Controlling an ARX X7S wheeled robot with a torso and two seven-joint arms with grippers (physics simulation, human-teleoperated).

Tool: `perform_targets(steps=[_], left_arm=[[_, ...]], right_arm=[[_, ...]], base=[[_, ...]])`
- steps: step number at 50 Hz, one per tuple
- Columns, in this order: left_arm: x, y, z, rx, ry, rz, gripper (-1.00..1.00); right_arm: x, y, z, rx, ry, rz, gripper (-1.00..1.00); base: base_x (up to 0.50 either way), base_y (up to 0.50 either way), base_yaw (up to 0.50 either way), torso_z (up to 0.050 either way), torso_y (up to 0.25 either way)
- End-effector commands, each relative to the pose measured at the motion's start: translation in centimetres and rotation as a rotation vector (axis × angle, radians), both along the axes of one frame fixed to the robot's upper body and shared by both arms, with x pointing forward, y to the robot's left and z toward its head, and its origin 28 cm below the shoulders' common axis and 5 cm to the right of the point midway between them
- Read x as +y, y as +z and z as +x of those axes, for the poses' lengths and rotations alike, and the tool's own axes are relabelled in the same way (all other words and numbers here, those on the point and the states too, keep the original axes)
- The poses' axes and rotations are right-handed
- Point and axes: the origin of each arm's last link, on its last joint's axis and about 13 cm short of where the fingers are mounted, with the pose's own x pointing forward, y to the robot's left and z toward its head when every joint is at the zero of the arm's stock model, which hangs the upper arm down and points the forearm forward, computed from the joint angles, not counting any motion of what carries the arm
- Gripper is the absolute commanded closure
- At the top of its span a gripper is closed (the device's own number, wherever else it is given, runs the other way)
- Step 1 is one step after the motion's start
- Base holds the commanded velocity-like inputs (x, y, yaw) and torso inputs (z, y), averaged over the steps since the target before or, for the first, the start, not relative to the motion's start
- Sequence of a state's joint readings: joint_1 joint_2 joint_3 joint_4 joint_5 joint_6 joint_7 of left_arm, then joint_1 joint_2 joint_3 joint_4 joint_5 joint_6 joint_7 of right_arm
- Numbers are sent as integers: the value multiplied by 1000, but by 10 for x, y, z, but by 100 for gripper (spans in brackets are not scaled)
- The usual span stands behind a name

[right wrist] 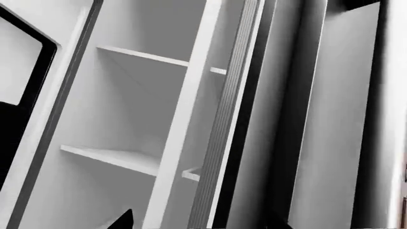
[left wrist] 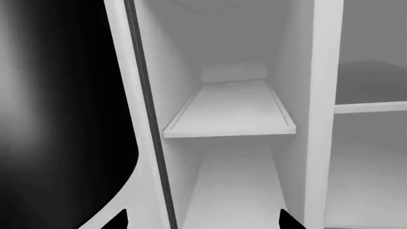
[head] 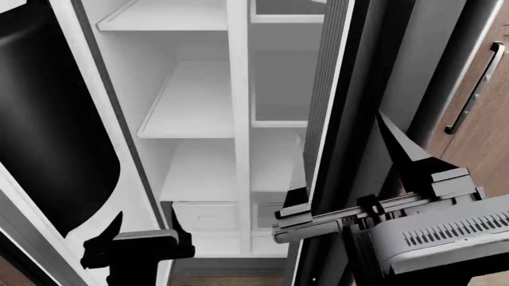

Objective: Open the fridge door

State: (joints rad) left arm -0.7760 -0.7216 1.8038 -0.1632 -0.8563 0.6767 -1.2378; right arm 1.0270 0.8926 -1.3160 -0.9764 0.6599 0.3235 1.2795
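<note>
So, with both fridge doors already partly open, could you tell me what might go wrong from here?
1. The right hand sits at the edge of the glossy black right fridge door; sliding off it could drive the fingers into the white shelved interior.
2. The left hand hangs low beside the black left door and could catch its frame.
3. Swinging the right door wider may strike the brown wooden cabinet.

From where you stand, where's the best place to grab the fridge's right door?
Probably its free vertical edge, taken from the open interior side: the door stands partly ajar, that ribbed edge is exposed, and the right end effector is already beside it.
</note>
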Motion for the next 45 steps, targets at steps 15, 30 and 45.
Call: perform_targets(steps=[15, 30, 45], left_arm=[[-3, 2, 4, -2, 3, -3, -100], [0, 0, 1, -2, 3, -3, -100], [-2, 1, 3, -3, 3, -5, -100]], right_arm=[[39, 13, 22, 49, 262, 46, -100], [65, 18, 40, 165, 349, 56, -100], [87, 25, 64, 237, 324, -18, -100]], base=[[0, 0, 0, 0, 0], [0, 0, 0, 0, 0], [0, 0, 0, 0, 0]])
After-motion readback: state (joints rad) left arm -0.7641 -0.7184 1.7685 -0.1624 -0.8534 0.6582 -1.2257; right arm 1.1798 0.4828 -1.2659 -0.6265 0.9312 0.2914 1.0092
